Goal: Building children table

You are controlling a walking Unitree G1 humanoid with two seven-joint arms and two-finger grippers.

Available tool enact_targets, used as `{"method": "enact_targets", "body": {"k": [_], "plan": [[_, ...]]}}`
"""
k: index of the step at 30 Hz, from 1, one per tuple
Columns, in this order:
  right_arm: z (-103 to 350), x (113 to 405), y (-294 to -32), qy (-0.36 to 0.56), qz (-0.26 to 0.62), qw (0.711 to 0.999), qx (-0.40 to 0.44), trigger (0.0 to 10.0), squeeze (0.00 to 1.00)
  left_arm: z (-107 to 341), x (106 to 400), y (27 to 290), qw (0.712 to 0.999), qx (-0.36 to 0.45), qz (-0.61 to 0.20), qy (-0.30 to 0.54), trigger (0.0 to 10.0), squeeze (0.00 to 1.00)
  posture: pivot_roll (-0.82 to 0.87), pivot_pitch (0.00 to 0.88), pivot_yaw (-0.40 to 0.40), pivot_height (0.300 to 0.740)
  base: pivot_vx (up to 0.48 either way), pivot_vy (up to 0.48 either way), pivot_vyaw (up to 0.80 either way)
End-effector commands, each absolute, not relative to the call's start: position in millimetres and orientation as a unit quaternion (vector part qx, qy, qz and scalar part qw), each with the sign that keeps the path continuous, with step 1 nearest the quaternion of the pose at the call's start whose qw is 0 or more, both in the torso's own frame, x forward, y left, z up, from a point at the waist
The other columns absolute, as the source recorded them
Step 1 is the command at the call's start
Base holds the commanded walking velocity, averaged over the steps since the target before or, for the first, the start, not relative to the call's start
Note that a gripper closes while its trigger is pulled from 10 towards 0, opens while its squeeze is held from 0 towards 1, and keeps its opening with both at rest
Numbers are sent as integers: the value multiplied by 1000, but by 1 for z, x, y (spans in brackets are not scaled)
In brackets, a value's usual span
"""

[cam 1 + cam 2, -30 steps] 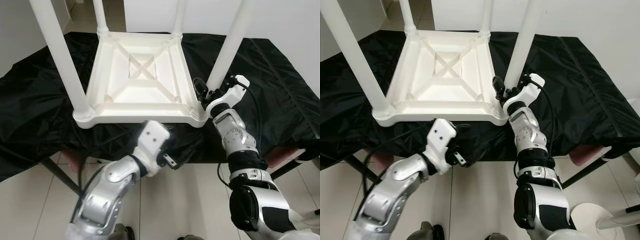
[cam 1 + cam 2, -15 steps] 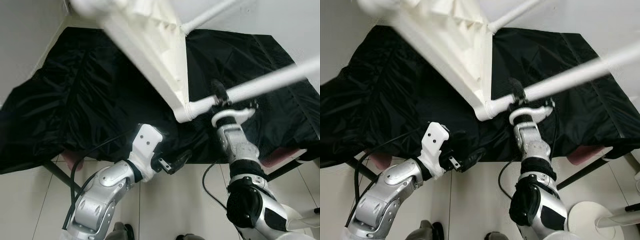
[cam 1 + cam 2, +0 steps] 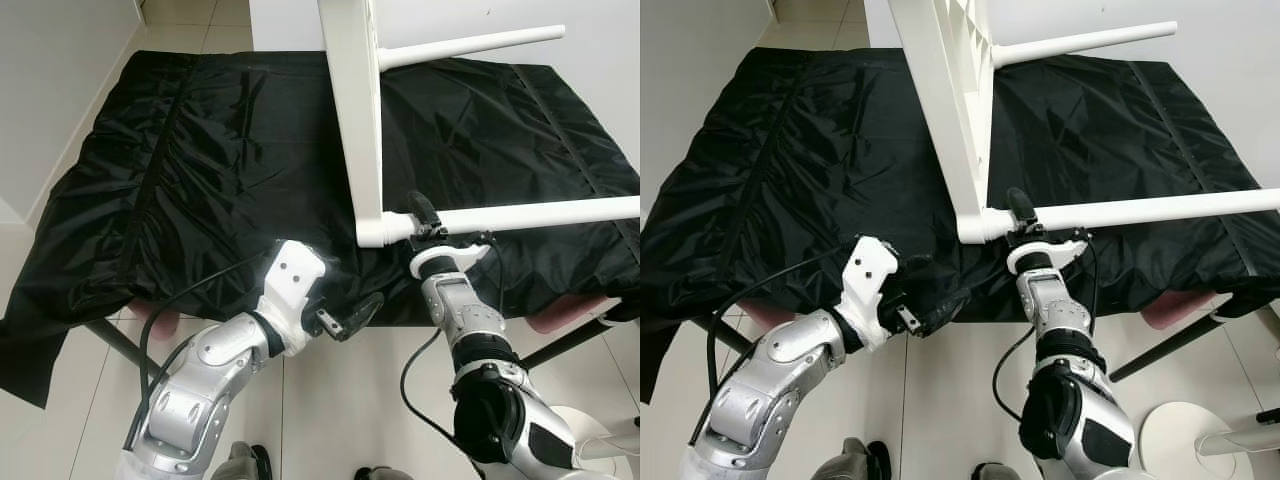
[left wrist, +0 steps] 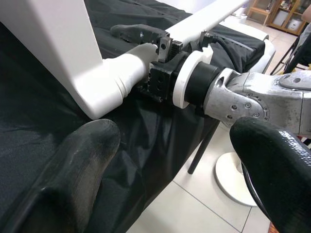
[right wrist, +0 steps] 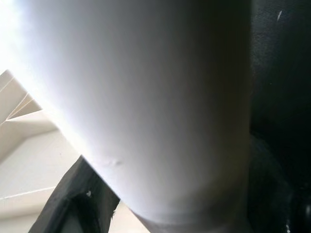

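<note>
1 white table on edge, 2 legs visible; right claw clamps 1 leg; left claw spread, empty.

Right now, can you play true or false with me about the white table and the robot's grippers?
1. The white table is tipped on its side, with legs pointing toward the robot's right. True.
2. The right gripper is shut on a table leg near the corner. True.
3. The left gripper is holding a table leg too. False: it is open and holds nothing, near the front edge of the cloth.
4. The cloth under the table is red. False: it is black.
5. The table stands upright on all four legs. False: it is on its side.
</note>
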State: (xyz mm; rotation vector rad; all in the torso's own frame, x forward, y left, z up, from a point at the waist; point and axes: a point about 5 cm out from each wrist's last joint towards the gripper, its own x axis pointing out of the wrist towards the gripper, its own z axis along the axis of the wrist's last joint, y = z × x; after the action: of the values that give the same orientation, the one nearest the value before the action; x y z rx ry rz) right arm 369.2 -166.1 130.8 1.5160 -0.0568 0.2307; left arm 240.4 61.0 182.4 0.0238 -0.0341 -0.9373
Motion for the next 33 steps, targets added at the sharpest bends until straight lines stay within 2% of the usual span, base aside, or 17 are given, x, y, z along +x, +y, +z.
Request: {"method": "enact_targets", "body": {"k": [1,6,9,10,11,13,17,19,20,23,27,28,29,30,33], "plan": [[129,368,-168,-23,106,720,685,10000,0,180,241,62,896,7,-444,-8,10000,0,-44,140,10,740,0,0,0],[121,362,-174,-24,98,717,689,10000,0,179,242,63,898,7,-441,-7,10000,0,-44,137,5,740,0,0,0],[109,355,-194,-50,49,620,781,10000,0,178,242,66,900,10,-435,-4,10000,0,-41,136,13,740,0,0,0],[107,354,-196,-53,36,600,798,10000,0,178,243,66,900,11,-435,-3,10000,0,-40,137,14,740,0,0,0],[106,354,-195,-60,40,585,808,10000,0,177,243,67,900,14,-435,-1,10000,0,-36,137,17,740,0,0,0],[107,353,-194,-64,46,578,812,10000,0,177,243,67,900,16,-435,0,10000,0,-36,137,17,740,0,0,0],[108,354,-186,-65,58,583,808,10000,0,176,244,68,901,21,-434,1,10000,0,-29,136,22,740,0,0,0],[107,354,-186,-62,51,608,790,10000,0,177,244,69,901,22,-433,-1,10000,0,-27,134,27,740,0,0,0],[107,354,-186,-62,51,608,790,10000,0,177,244,69,901,22,-433,-1,10000,0,-27,134,27,740,0,0,0],[122,351,-180,-69,102,668,734,10000,0,177,245,70,902,22,-431,0,10000,0,-27,139,28,740,0,0,0],[120,347,-182,-66,95,674,730,10000,0,177,244,71,902,22,-431,2,10000,0,-28,139,28,740,0,0,0],[120,343,-184,-68,95,672,731,10000,349,176,244,71,903,22,-430,3,10000,0,-28,142,28,740,0,0,0],[120,343,-184,-68,95,672,731,10000,349,176,244,71,903,22,-430,3,10000,0,-28,142,28,740,0,0,0],[118,338,-185,-69,93,678,726,10000,1000,176,244,71,903,22,-429,3,10000,0,-33,146,28,740,0,0,0],[113,325,-190,-78,85,674,729,10000,1000,176,244,72,904,22,-427,3,10000,0,-34,148,29,740,0,0,0]]}}
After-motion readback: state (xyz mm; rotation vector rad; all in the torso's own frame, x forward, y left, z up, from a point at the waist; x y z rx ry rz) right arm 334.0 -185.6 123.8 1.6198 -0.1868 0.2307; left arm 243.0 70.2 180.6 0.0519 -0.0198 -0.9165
